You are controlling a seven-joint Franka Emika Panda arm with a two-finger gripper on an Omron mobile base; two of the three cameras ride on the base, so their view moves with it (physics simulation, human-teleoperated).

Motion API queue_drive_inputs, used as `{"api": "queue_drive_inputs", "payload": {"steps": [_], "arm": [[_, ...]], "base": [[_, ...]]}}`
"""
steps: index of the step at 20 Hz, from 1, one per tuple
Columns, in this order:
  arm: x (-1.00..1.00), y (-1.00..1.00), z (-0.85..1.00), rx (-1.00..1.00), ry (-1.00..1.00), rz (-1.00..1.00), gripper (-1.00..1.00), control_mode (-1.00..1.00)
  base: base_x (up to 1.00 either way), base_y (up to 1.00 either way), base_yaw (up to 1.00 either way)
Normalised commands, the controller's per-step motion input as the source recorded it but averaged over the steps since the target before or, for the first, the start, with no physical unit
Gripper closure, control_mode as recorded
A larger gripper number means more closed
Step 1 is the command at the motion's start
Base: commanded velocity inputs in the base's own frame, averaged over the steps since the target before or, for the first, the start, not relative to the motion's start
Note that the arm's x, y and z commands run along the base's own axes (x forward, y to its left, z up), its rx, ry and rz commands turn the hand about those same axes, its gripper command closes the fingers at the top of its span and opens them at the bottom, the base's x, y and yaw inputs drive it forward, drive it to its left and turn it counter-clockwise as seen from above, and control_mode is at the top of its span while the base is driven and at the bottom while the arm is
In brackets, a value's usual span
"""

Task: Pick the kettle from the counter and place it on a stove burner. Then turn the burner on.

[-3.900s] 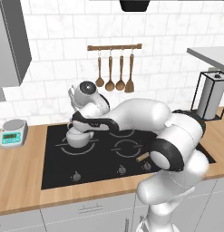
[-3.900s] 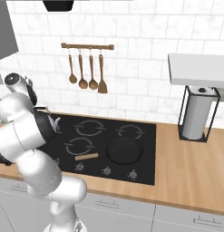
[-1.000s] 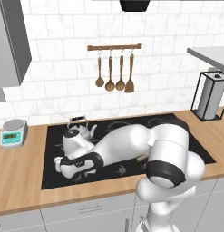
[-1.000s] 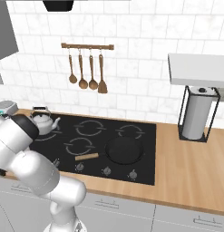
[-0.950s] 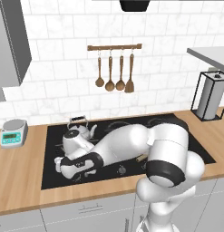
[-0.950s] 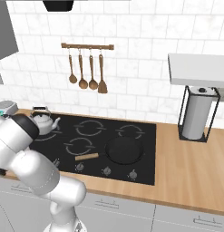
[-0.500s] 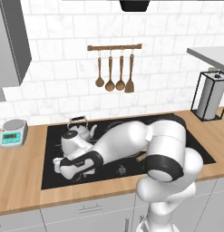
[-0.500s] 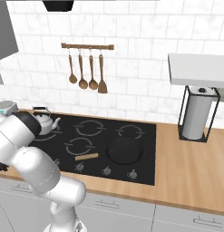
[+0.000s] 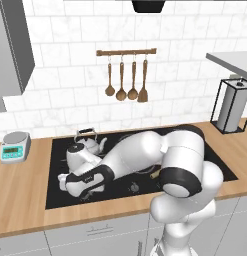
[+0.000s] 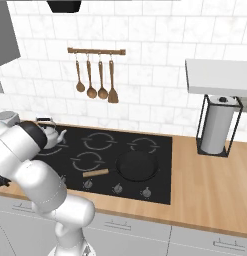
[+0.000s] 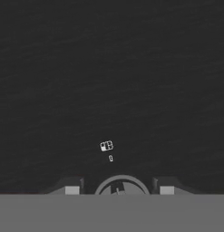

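Observation:
The silver-grey kettle [image 9: 88,145] stands upright on the back-left part of the black glass cooktop [image 9: 215,165], free of the arm. It is also in the right base view [image 10: 49,135], with white burner ring marks [image 10: 59,147] beside its base. My gripper [image 9: 65,184] is low over the cooktop's front-left corner, in front of the kettle. In the hand view its two fingertips [image 11: 72,189] stand apart on either side of a round knob [image 11: 119,185], with a small white marking [image 11: 106,146] on the dark glass beyond. The gripper is open.
A grey scale [image 9: 14,146] sits on the wooden counter [image 9: 20,210] left of the cooktop. Wooden utensils [image 9: 126,75] hang on the wall. A paper towel holder [image 10: 218,125] stands at right under a shelf [image 10: 217,75]. A frying pan's wooden handle [image 10: 95,173] and knobs [image 10: 117,188] lie along the cooktop's front.
The gripper, at the kettle 3.9 s ago, has left it standing on the cooktop and has dropped forward and left to the front row of knobs. The kettle stays put.

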Motion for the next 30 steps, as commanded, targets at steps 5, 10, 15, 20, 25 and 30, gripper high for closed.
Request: {"api": "queue_drive_inputs", "payload": {"steps": [5,10,15,20,25,30], "arm": [[-0.06,0.0,0.0,0.0,0.0,0.05,1.0,-1.0],[-0.27,0.0,0.0,-0.06,0.0,0.33,1.0,-1.0],[-0.27,0.0,-0.03,-0.1,0.0,0.45,1.0,-1.0],[-0.18,0.01,-0.07,-0.13,0.0,0.51,1.0,-1.0],[-0.18,0.01,-0.07,-0.14,0.0,0.56,1.0,-1.0],[-0.26,0.03,-0.07,-0.15,-0.01,0.63,1.0,-1.0]], "base": [[0.0,0.0,0.0],[0.0,0.0,0.0],[0.0,0.0,0.0],[0.0,0.0,0.0],[0.0,0.0,0.0],[0.0,0.0,0.0]]}}
